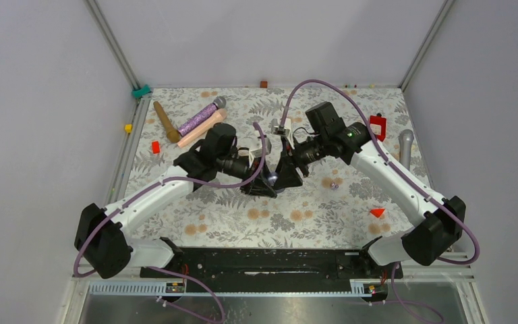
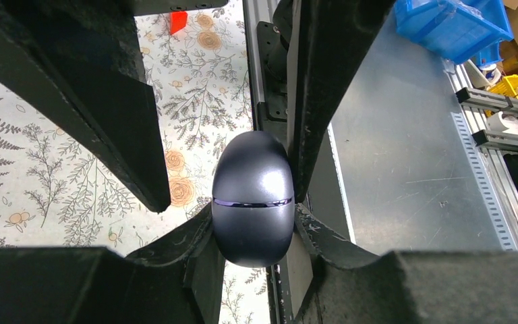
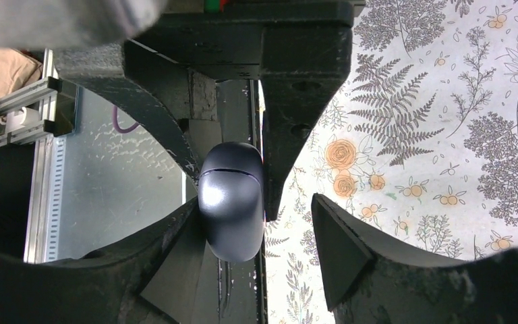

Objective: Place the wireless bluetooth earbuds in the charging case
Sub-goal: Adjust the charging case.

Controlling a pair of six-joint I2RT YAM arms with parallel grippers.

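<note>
Glossy dark egg-shaped charging case point(image 2: 253, 199), seam shut, pinched in left gripper point(image 2: 254, 216). Right gripper point(image 3: 255, 202) spread around case, one finger touching. Tiny purple earbud point(image 1: 333, 183) on table point(image 1: 297, 216), right of case.

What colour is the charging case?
The case is glossy dark grey-blue, nearly black; the left wrist view shows it best.

Overhead from behind, two wrist close-ups sharing charging case point(image 2: 253, 199)

Plain grey walls point(image 1: 40, 101), floral table cover point(image 1: 243, 223), blue bins point(image 2: 452, 23) beyond.
</note>
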